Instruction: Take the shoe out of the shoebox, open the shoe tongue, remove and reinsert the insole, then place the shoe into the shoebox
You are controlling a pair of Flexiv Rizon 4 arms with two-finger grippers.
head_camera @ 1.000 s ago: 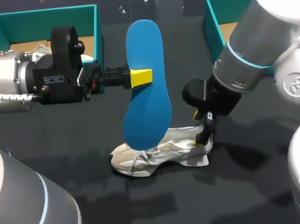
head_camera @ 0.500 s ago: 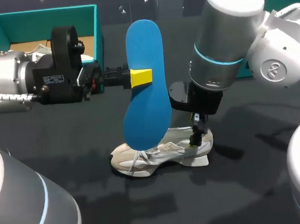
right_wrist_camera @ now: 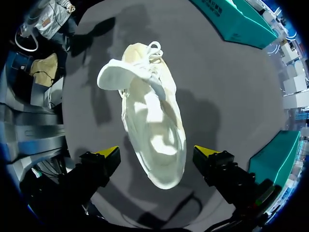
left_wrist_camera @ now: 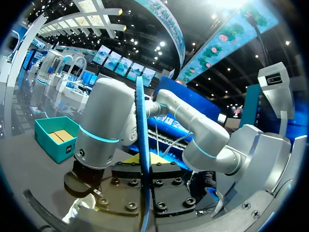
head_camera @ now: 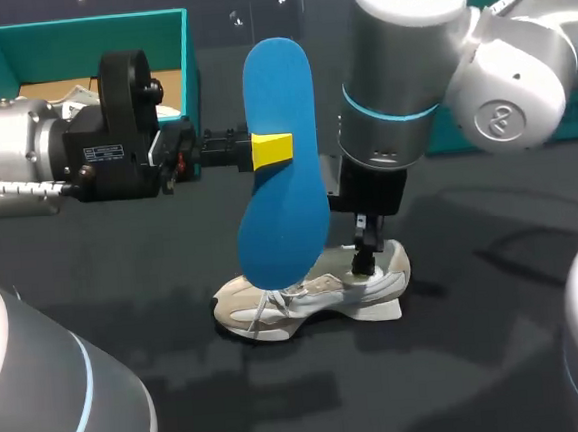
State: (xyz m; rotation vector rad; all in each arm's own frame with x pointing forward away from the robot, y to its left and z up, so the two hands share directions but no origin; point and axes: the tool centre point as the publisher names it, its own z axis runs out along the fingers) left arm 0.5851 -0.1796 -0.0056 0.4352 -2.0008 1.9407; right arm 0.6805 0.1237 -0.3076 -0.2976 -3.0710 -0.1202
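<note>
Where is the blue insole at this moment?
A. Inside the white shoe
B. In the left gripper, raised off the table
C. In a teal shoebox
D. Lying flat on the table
B: the left gripper is shut on the blue insole and holds it upright in the air, while the white shoe on the table shows nothing blue inside it in the right wrist view.

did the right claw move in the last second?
Yes. The right claw shifted left in the head view, from the heel end of the shoe inward over its opening; the shoe stayed put.
</note>
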